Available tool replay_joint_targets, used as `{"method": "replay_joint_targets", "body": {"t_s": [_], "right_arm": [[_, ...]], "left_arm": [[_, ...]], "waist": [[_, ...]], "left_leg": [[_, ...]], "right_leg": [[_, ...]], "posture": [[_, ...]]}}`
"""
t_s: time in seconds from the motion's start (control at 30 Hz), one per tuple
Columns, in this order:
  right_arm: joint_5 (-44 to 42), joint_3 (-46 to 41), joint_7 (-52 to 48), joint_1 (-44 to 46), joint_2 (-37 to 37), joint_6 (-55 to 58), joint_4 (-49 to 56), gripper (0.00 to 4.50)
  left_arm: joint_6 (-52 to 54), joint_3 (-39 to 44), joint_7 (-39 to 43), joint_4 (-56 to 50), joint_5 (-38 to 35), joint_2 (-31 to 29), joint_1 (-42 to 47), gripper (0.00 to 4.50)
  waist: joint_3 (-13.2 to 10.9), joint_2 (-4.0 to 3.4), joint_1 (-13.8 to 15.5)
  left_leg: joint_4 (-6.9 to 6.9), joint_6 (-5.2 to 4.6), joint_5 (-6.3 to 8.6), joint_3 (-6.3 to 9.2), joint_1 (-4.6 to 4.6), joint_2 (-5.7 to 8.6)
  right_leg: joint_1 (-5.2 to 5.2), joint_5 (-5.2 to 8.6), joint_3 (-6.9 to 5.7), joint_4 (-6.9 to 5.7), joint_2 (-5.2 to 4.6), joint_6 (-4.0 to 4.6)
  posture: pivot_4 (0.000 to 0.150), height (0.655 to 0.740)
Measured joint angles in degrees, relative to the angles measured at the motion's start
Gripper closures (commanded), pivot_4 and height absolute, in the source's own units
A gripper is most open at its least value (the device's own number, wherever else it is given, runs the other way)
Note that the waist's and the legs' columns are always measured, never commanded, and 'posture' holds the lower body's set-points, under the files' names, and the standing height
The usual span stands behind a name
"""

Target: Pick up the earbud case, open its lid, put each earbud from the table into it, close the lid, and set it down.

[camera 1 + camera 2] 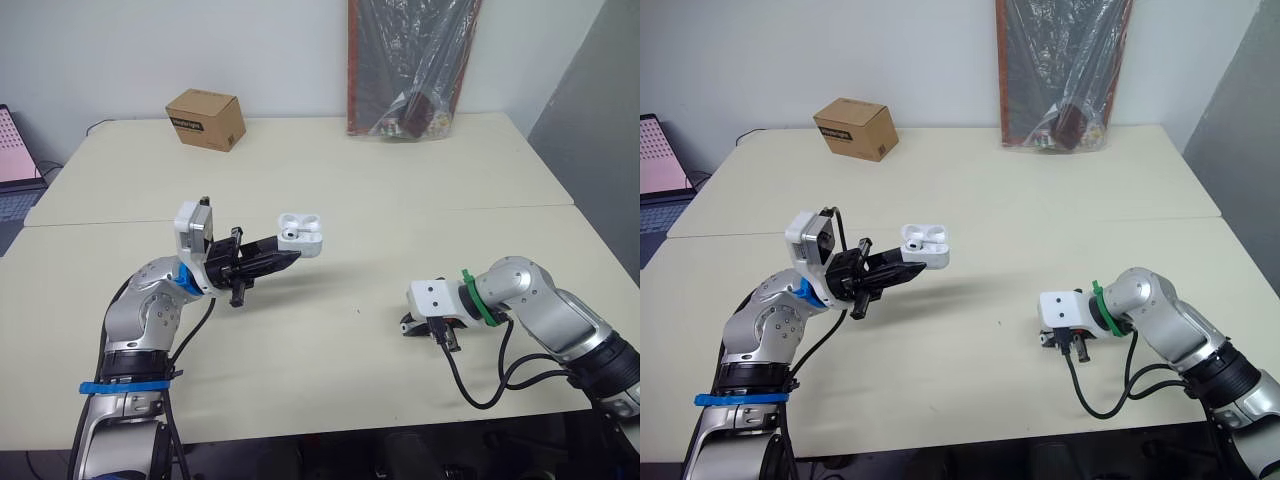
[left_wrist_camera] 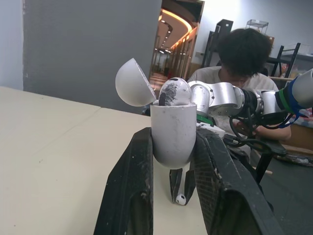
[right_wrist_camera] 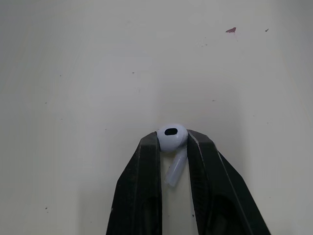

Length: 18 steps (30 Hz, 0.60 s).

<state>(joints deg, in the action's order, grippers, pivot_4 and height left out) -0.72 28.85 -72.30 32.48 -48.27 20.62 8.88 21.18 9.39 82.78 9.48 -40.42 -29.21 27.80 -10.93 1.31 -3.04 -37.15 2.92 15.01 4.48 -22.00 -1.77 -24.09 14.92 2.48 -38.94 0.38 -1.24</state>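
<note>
1. The left pincer (image 1: 284,259) is closed on the lower body of the earbud case (image 1: 300,235), with one black finger on each side. It holds the case in the air, clear of the tabletop (image 1: 330,190), left of the tabletop's centre.
2. The case sits upright in the grip. Its lid (image 2: 134,83) is hinged fully open and tipped back to one side.
3. Case contents: the seated earbud (image 2: 174,92) is in one socket, its rounded head standing above the rim. The other socket is empty.
4. The right pincer (image 3: 173,138) is down low at the tabletop, toward the near right corner and well apart from the case.
5. The right pincer is nearly closed, pinching the second earbud (image 3: 172,136) by its head between the fingertips. The stem lies back in the gap between the fingers. Cannot tell whether this earbud touches the tabletop.
6. A cardboard box (image 1: 206,119) stands near the far left corner.
7. A plastic-wrapped board (image 1: 410,65) leans on the wall at the far edge.
8. A seated person (image 2: 239,54) shows in the left wrist view, beyond the tabletop.
</note>
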Motion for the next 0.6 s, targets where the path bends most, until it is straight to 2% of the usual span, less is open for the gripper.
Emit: {"method": "replay_joint_targets", "body": {"t_s": [0.37, 0.6], "right_arm": [[0.69, -0.36, -0.34, -0.12, 0.47, 0.02, 0.0, 4.11], [1.69, -0.73, -0.96, 0.04, 0.52, 0.52, 0.01, 1.78]], "left_arm": [[0.07, 0.0, -0.13, 0.0, 0.0, 0.0, 0.01, 3.69], [0.1, 0.0, -0.23, 0.0, 0.0, 0.0, 0.01, 3.69]], "waist": [[0.0, 0.0, 0.0], [0.0, 0.0, 0.03]], "left_leg": [[-0.01, 0.0, 0.0, 0.0, 0.03, 0.0], [-0.02, 0.0, 0.0, 0.0, 0.02, 0.0]], "right_leg": [[0.01, 0.0, 0.0, -0.02, 0.0, 0.0], [0.02, -0.01, 0.0, -0.02, 0.0, 0.03]], "posture": [[0.15, 0.74], [0.15, 0.74]]}}
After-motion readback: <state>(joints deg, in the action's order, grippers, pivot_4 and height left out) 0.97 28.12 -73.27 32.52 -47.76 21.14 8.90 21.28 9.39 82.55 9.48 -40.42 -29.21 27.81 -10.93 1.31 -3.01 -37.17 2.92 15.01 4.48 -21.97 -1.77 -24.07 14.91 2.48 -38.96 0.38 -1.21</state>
